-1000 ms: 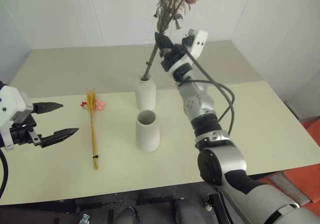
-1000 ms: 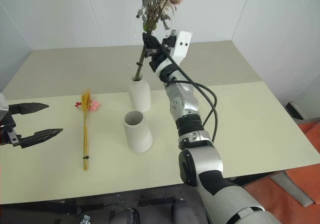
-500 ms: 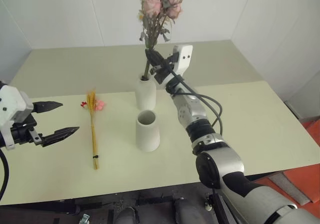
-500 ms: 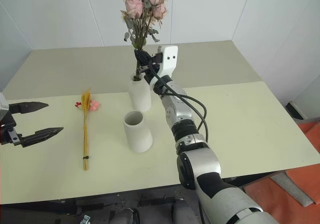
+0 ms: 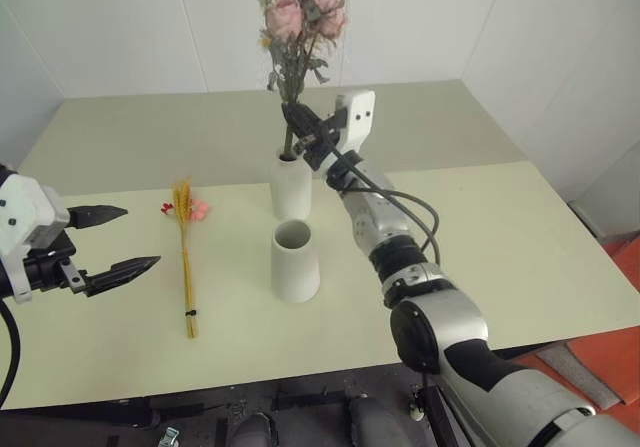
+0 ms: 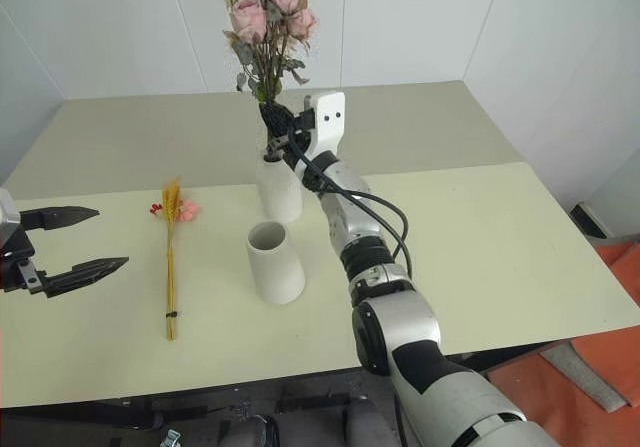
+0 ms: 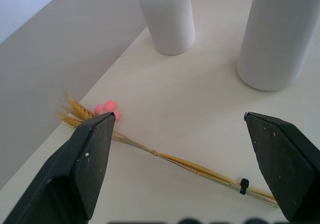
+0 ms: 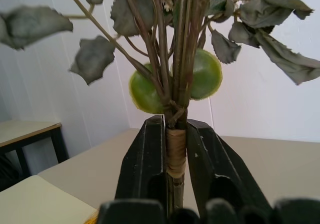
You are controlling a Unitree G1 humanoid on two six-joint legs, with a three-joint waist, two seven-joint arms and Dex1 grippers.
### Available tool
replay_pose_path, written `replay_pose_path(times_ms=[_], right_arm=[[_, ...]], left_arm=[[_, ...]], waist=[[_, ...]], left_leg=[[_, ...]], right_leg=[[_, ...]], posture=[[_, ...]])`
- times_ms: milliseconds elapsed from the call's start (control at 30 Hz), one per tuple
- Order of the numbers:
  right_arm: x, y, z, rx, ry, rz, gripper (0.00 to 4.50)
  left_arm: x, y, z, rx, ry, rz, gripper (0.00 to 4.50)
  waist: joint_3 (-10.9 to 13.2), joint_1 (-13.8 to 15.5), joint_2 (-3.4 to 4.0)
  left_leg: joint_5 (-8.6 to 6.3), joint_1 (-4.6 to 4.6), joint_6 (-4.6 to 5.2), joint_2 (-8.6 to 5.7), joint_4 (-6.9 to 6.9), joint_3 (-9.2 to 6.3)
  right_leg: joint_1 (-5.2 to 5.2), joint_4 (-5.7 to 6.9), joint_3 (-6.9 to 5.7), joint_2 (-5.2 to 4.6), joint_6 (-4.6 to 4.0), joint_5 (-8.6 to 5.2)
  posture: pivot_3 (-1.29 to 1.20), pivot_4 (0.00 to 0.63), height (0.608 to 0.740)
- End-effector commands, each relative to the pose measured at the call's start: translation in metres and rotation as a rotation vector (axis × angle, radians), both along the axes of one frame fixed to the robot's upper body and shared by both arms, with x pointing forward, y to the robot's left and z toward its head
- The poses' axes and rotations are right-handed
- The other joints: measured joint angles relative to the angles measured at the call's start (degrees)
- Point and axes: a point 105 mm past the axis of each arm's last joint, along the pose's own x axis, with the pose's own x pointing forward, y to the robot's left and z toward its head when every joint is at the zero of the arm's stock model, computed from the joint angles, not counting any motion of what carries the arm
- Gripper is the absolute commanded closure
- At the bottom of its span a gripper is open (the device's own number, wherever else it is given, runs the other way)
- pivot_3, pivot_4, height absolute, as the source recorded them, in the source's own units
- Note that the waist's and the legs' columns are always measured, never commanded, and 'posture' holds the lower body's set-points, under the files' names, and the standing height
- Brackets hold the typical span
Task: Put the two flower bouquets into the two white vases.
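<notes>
The pink bouquet (image 5: 297, 12) stands upright with its stems in the bottle vase (image 5: 291, 185), blooms above the right gripper (image 8: 174, 149), whose fingers flank the wrapped stem, pressed to it on both sides. The cone vase (image 5: 295, 261) stands just nearer than the bottle vase, to the left of that gripper's arm. The wheat bunch (image 5: 185, 257) lies flat on the table (image 5: 520, 257), between the vases and the left gripper (image 5: 112, 238), whose fingers are spread wide and hold nothing.
</notes>
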Motion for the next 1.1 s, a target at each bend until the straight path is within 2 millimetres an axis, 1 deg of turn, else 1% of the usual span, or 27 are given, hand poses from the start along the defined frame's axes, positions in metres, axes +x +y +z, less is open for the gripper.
replay_pose_path(times_ms=[33, 133, 233, 267, 733, 800, 900, 967, 1000, 1100], right_arm=[[-0.008, 0.002, 0.021, 0.023, -0.07, 0.036, 2.31], [-0.011, 0.002, 0.021, 0.022, -0.087, 0.056, 1.26], [-0.012, 0.001, 0.016, -0.005, -0.093, 0.051, 0.18], [-0.012, 0.001, 0.015, -0.016, -0.096, 0.045, 0.07], [-0.03, -0.016, -0.001, -0.082, -0.138, 0.068, 0.07], [-0.031, -0.029, -0.001, -0.079, -0.126, 0.055, 0.07], [-0.03, -0.06, 0.003, -0.102, -0.092, 0.012, 0.07], [-0.034, -0.08, 0.009, -0.126, -0.073, 0.001, 0.07], [-0.036, -0.085, 0.011, -0.135, -0.066, 0.0, 0.07], [-0.043, -0.116, 0.017, -0.312, 0.012, -0.028, 0.07]], left_arm=[[-0.002, 0.001, 0.012, 0.021, -0.061, -0.001, 0.0], [0.0, 0.001, 0.013, 0.022, -0.065, -0.003, 0.0], [0.002, 0.002, 0.013, 0.024, -0.068, -0.008, 0.0], [0.003, 0.002, 0.013, 0.024, -0.069, -0.01, 0.0], [0.009, 0.002, 0.013, 0.024, -0.079, -0.028, 0.0], [0.009, 0.003, 0.011, 0.017, -0.07, -0.014, 0.0], [0.014, 0.005, 0.0, 0.027, -0.034, 0.059, 0.0], [0.019, 0.002, -0.005, 0.028, -0.024, 0.115, 0.0], [0.021, 0.0, -0.006, 0.025, -0.025, 0.135, 0.0], [0.038, -0.011, -0.006, -0.096, 0.035, 0.265, 0.0]], waist=[[0.0, -0.03, 0.0], [0.0, -0.02, 0.0], [0.0, 0.02, 0.0], [0.0, 0.02, 0.0], [-0.01, 0.06, -0.01], [-0.01, 0.16, -0.02], [-0.01, 0.61, -0.01], [-0.01, 1.45, -0.01], [-0.01, 1.78, -0.03], [0.01, 3.08, -0.05]], left_leg=[[0.0, 0.0, 0.0, 0.0, 0.0, 0.0], [0.0, 0.0, 0.0, 0.0, 0.0, 0.0], [0.0, 0.0, 0.0, 0.0, 0.0, 0.0], [0.0, 0.0, 0.0, 0.0, 0.0, 0.0], [0.0, 0.01, 0.0, 0.0, -0.01, 0.01], [0.0, 0.01, 0.0, 0.0, -0.01, 0.01], [0.0, 0.0, 0.0, -0.01, 0.0, 0.0], [0.0, -0.01, 0.0, -0.04, 0.0, -0.01], [0.0, -0.01, 0.0, -0.04, 0.0, -0.01], [0.0, -0.04, 0.0, -0.05, 0.0, -0.04]], right_leg=[[0.0, 0.0, 0.0, 0.0, 0.0, 0.0], [0.0, 0.0, 0.0, 0.0, 0.0, 0.0], [0.0, 0.0, 0.0, 0.0, 0.0, 0.0], [0.0, 0.0, 0.0, 0.0, 0.0, 0.0], [0.0, 0.01, 0.01, 0.0, 0.0, 0.0], [0.0, 0.02, 0.0, 0.0, 0.0, 0.0], [0.0, 0.01, 0.0, -0.02, 0.0, 0.0], [0.01, 0.01, 0.0, -0.03, 0.0, 0.0], [0.01, 0.0, 0.0, -0.03, 0.0, 0.0], [0.01, 0.02, -0.01, -0.02, 0.01, 0.0]], posture=[[0.0, 0.15, 0.74], [0.0, 0.15, 0.74], [0.0, 0.15, 0.74], [0.0, 0.15, 0.74], [0.0, 0.15, 0.74], [0.0, 0.15, 0.74], [0.0, 0.15, 0.74], [0.0, 0.15, 0.74], [0.0, 0.15, 0.74], [0.0, 0.15, 0.74]])
